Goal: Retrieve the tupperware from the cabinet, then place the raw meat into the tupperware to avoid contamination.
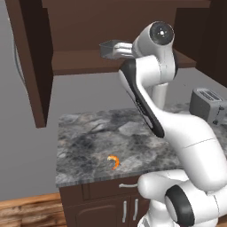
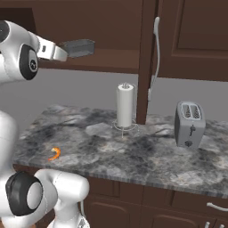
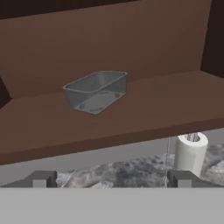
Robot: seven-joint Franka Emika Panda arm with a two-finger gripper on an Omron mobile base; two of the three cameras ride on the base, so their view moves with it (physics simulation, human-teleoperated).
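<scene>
Tupperware [image 3: 96,91] on open cabinet [image 3: 131,109] shelf, no label, set back from front edge; gripper [image 3: 111,179] fingers apart w/ room

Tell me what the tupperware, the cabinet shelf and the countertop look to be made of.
Tupperware: likely clear greyish plastic, since the shelf shows through its thin walls. Cabinet shelf: dark brown wood with a matte finish, by its even colour and dull surface. Countertop: probably polished stone such as granite or marble, from its mottled grey veining.

Glossy white rounded arm segments, black joint bands, dark circular end caps.
</scene>
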